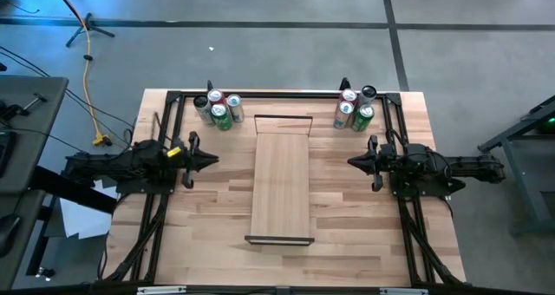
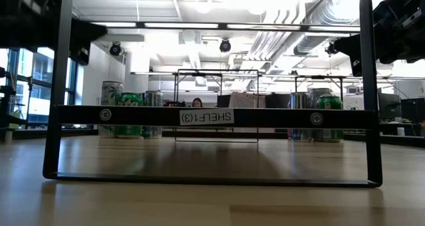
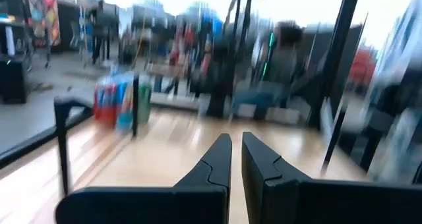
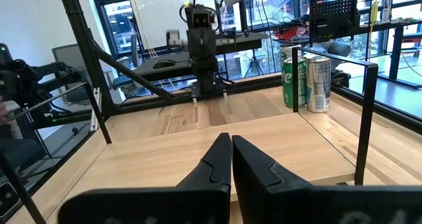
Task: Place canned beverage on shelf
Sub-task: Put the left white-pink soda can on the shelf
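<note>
The shelf, a long pale board with dark end frames, lies along the table's middle; the low view looks through its near frame. Several cans stand upright in a cluster at the far left, several more at the far right. My left gripper hovers shut left of the shelf, pointing at it. My right gripper hovers shut right of the shelf, facing the left one. Neither holds anything.
Dark frame bars run along the table's left, right and far sides around the arms. Bare tabletop lies between each arm and the shelf. The room behind shows desks and a seated person.
</note>
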Motion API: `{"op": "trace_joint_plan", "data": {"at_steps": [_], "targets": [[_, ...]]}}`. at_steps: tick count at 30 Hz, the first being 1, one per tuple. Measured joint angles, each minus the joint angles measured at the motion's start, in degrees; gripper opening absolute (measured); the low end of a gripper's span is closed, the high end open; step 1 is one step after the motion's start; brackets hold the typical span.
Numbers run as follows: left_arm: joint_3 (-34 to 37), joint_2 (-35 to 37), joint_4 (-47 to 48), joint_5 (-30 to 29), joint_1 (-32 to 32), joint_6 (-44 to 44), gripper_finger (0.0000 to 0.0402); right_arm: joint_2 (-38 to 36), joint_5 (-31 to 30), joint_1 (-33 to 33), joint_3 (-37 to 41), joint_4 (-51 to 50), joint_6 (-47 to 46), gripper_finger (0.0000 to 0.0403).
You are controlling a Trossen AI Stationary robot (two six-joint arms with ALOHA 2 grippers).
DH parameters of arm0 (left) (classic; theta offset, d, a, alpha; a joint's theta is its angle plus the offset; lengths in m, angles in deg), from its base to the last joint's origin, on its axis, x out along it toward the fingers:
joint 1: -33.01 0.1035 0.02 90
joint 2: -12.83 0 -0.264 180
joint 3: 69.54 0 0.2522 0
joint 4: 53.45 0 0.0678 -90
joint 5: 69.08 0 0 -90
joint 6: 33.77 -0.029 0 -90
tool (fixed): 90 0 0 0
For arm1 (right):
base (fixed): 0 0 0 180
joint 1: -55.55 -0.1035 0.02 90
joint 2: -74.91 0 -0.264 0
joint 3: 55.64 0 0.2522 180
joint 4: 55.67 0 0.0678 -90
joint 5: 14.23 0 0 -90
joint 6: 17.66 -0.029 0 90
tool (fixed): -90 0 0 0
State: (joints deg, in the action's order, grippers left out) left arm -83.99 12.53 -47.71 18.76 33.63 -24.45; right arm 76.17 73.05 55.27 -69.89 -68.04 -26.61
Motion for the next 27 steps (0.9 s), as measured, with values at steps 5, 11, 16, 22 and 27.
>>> {"op": "trace_joint_plan", "data": {"at_steps": [5, 11, 16, 22, 27], "targets": [[0.00, 0.03, -15.70, -0.61, 0.00, 12.31, 0.0001, -0.01, 0.02, 0.01, 0.00, 0.00, 0.00, 0.0000], [-0.02, 0.05, -24.37, -6.51, 0.01, 12.64, 0.0001, 0.00, 0.03, -0.01, 0.01, 0.00, 0.00, 0.0000], [-0.02, 0.05, -24.52, -7.91, 0.01, 12.62, 0.0001, -0.01, 0.04, -0.01, 0.00, 0.00, 0.00, 0.0000], [-0.02, 0.05, -24.37, -7.92, 0.01, 12.62, 0.0001, -0.01, 0.13, -0.01, 0.00, 0.00, 0.00, 0.0000], [-0.04, -0.16, -26.93, -11.75, -0.02, 16.55, 0.0001, 0.01, 0.25, -0.01, 0.02, 0.00, -0.01, 0.0000]]}}
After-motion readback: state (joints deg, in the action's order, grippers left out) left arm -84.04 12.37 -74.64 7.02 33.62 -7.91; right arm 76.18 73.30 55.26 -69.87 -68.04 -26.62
